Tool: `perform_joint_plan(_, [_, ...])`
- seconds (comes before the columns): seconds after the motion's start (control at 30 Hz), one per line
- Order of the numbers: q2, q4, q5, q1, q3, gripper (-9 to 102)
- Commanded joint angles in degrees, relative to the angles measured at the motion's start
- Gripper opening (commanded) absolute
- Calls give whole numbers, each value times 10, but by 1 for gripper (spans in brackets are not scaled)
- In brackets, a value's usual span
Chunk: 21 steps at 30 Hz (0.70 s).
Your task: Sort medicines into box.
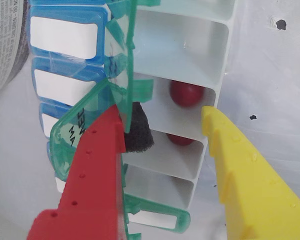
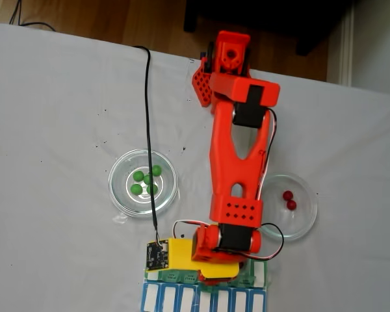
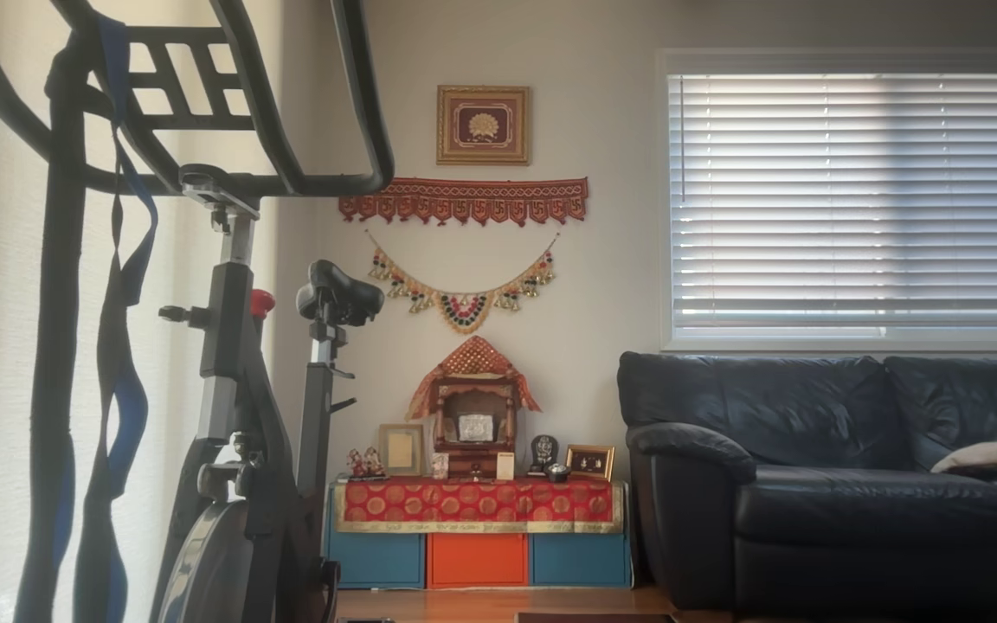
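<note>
1. The room in the other view holds a black sofa (image 3: 845, 467) and an exercise bike (image 3: 230, 415).
2. The white tabletop (image 2: 58, 130) carries two glass dishes, one with green balls (image 2: 146, 180), one with dark red balls (image 2: 288, 199).
3. The green-lidded pill box (image 1: 182, 75) lies under the arm.
4. The hand (image 1: 162, 132) is spread and empty over a compartment holding a red ball (image 1: 186, 93); I would lift straight up, clear of the lids.

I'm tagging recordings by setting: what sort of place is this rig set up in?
Most likely a home living room, not a lab. The other view shows a dark leather sofa, an exercise bike and a small decorated shrine by the wall; the fixed view shows wooden flooring behind the table.
</note>
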Motion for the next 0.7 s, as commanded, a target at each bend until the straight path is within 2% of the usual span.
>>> perform_joint_plan(0.0, [12, 3, -6, -12, -64, 21])
perform_joint_plan(0.43, [58, 22, -14, -16, -38, 20])
perform_joint_plan(0.6, [98, 28, -10, -26, -11, 12])
perform_joint_plan(0.67, [122, 26, -9, -32, 9, 4])
